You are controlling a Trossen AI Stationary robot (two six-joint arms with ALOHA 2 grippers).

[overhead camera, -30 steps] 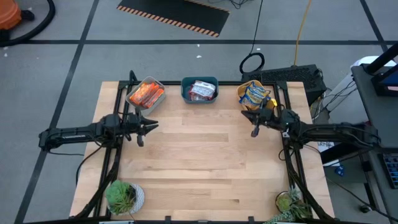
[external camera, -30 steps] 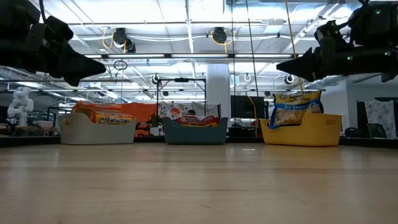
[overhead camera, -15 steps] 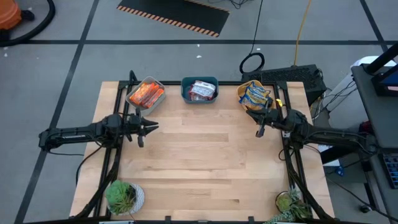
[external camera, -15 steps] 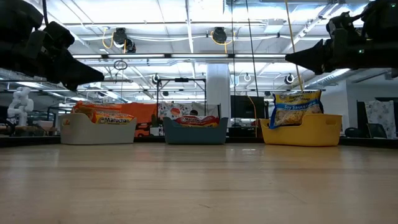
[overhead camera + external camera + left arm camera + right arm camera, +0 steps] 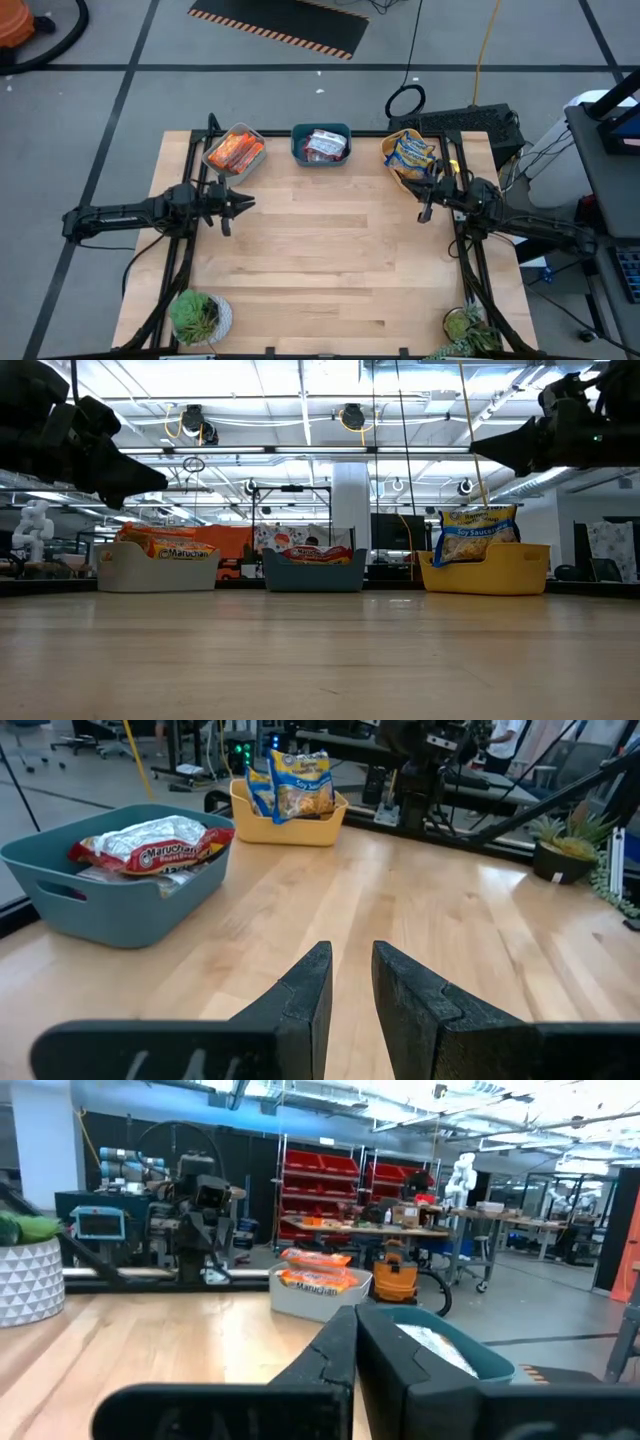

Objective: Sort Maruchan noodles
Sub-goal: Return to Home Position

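Since the tub walls cover most of the contents, packet count can't be read; only the top layers show. Orange flat plastic ramen packets [image 5: 165, 544] lie in the grey plastic tub [image 5: 157, 573]. Silver-white-and-red crinkly packets [image 5: 150, 845] lie in the teal plastic tub [image 5: 313, 577]. Yellow-and-blue glossy packets [image 5: 476, 535] stand upright in the yellow plastic tub [image 5: 485, 573], poking over its rim. The tubs sit in a row at the far edge of the pale wood-plank table [image 5: 330, 260].

Low view: both arms are dark shapes cut off by the frame edges. The left arm lies horizontal. The left gripper [image 5: 352, 948] hovers over the table near the grey tub, fingers a narrow gap apart with wood visible between them. The right arm mirrors it. The right gripper [image 5: 357, 1312] hovers just in front of the yellow tub, fingers pressed together.
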